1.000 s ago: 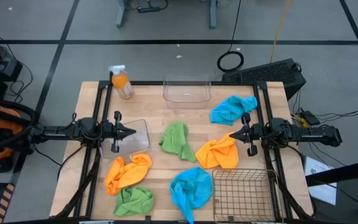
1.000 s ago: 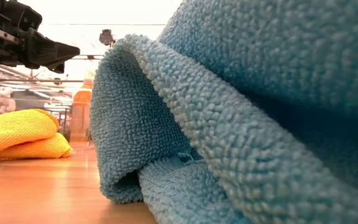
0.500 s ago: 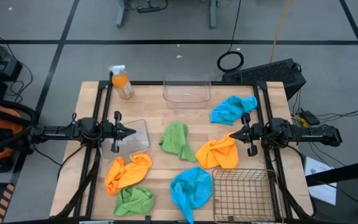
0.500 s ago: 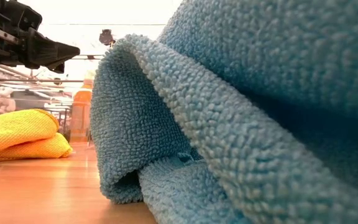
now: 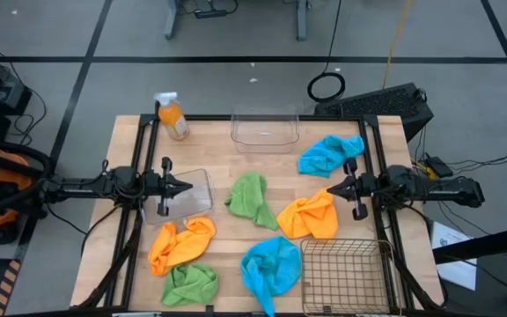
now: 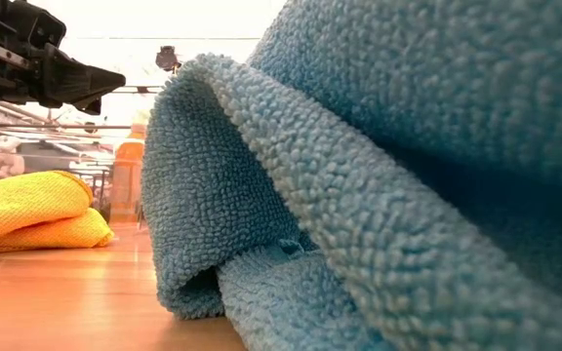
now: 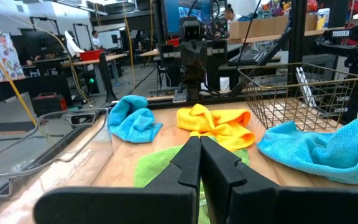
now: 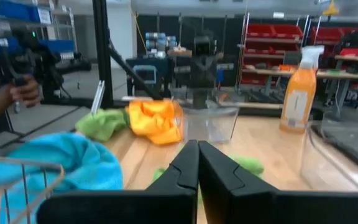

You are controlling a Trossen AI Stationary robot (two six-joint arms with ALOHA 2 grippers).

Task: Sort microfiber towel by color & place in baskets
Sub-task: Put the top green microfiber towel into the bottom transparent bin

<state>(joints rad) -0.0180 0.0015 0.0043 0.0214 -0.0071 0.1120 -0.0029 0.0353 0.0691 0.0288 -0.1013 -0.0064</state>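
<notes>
Beside the central green towel [image 5: 252, 199], five cloths lie loose on the wooden surface [image 5: 220, 158]; left claw [image 5: 186, 187] and right claw [image 5: 331, 189] hover pinched together, empty.

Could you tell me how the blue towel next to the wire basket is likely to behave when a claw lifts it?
The blue towel lies crumpled in soft folds, so it will probably hang limp and drape from wherever it is pinched. Its looped pile, plain in the low view, suggests it grips rather than slips. It touches the wire basket, so a trailing corner might snag there.
</notes>
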